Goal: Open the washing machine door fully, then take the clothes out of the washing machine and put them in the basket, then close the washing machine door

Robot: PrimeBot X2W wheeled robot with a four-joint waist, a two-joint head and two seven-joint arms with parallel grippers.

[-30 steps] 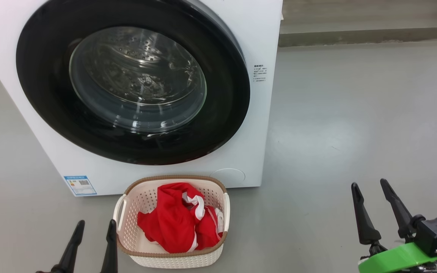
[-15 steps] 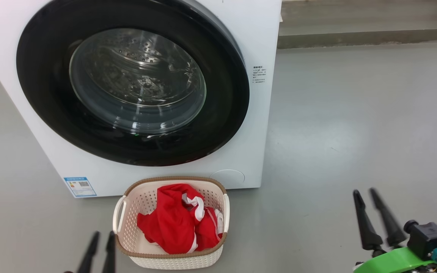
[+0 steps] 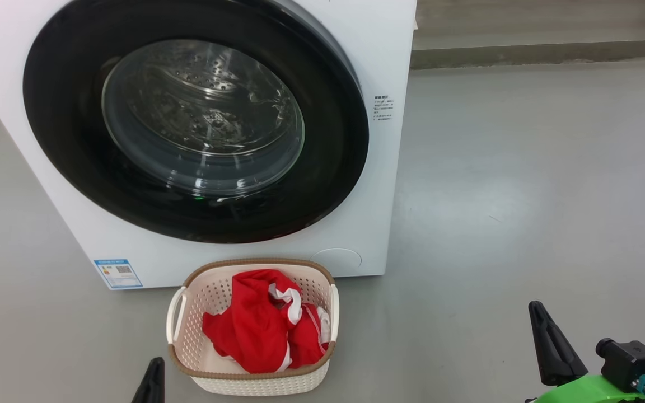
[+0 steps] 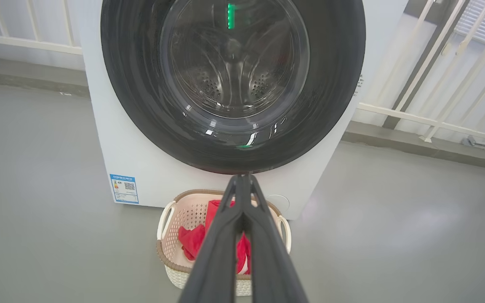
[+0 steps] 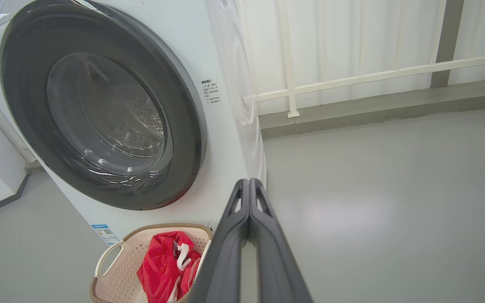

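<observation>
Since washing machine door (image 3: 196, 120) sits shut and clothes (image 3: 255, 330) lie in basket (image 3: 255, 261), you look done | left hand (image 4: 242, 181), right hand (image 5: 249, 183): clamped, empty | next: confirm latch.

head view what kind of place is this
Likely a laundry or utility area, perhaps a balcony: a white front-loading washing machine on a bare grey floor, a basket of red clothes before it, and white railings behind.

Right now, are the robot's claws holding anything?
Nothing. The left claw and the right claw are both shut empty; the clothes lie in the basket.
</observation>
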